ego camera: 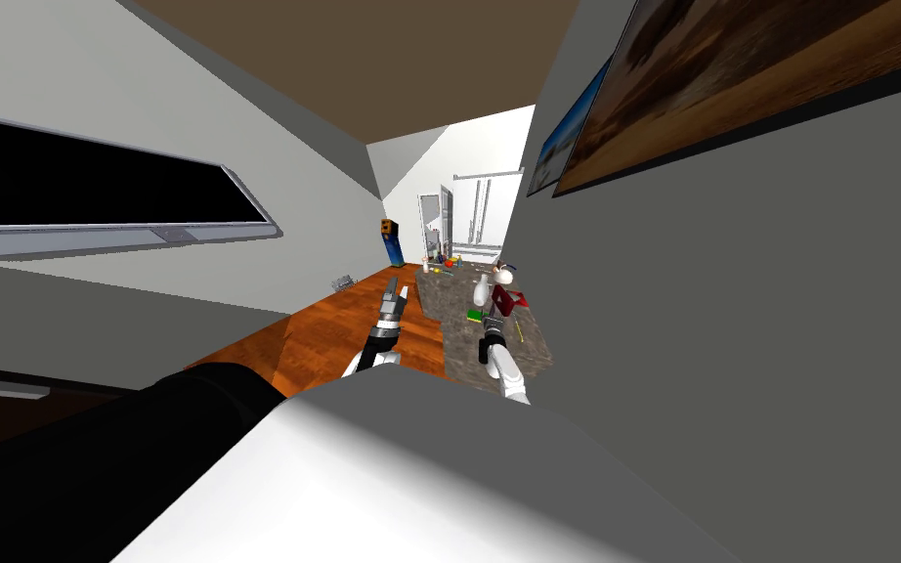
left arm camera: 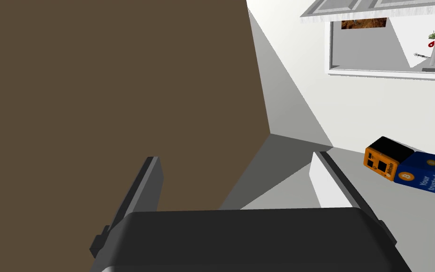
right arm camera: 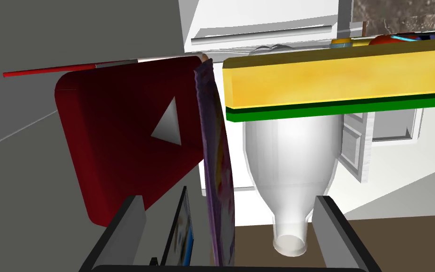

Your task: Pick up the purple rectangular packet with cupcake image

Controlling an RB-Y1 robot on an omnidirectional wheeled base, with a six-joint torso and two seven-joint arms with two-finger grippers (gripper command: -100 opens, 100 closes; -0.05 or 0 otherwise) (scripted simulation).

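The right tool gapes wide around the purple flat packet, which stands edge-on between its fingers, touching neither. Just past the packet are a dark red rounded block with a white play triangle, a clear plastic bottle and a yellow-and-green sponge. The left tool is also wide open, and beyond it a blue-and-orange machine reads "Your trusted bitcoin atm".

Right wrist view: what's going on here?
The right gripper is at the counter, fingers open on either side of the purple packet, which stands edge-on between them, not yet gripped. A red pad is on one side of the packet, a clear bottle and a yellow-green sponge on the other. The left gripper is open, out over the wood floor.
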